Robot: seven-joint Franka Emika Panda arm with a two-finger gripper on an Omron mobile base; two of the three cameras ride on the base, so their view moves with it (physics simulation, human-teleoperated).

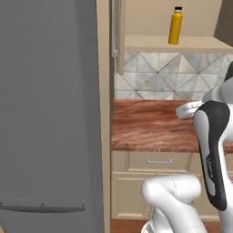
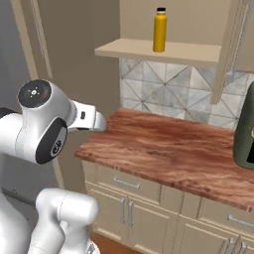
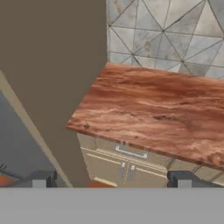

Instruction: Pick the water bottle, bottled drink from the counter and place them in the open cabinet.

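On beige cabinet shelf [image 2: 198,51]: yellow black-capped water bottle [image 2: 159,30], upright, 1 of 2 done. Reddish-brown wood counter [image 3: 166,109] holds a dark green object; slim black drink unseen. Gripper [image 3: 111,178] spread wide, holding nothing.

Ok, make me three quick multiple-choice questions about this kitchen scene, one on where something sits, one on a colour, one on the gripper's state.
1. Where does the water bottle stand?
A. on the counter
B. on the open cabinet shelf
C. in a drawer

2. What colour is its cap?
A. black
B. white
C. red

3. How is the gripper?
A. shut on the bottle
B. shut, empty
C. open, empty

Answers: 1 B, it stands upright on the beige shelf above the counter. 2 A, a black cap tops the yellow body. 3 C, the hand view shows the fingertips wide apart with nothing between.
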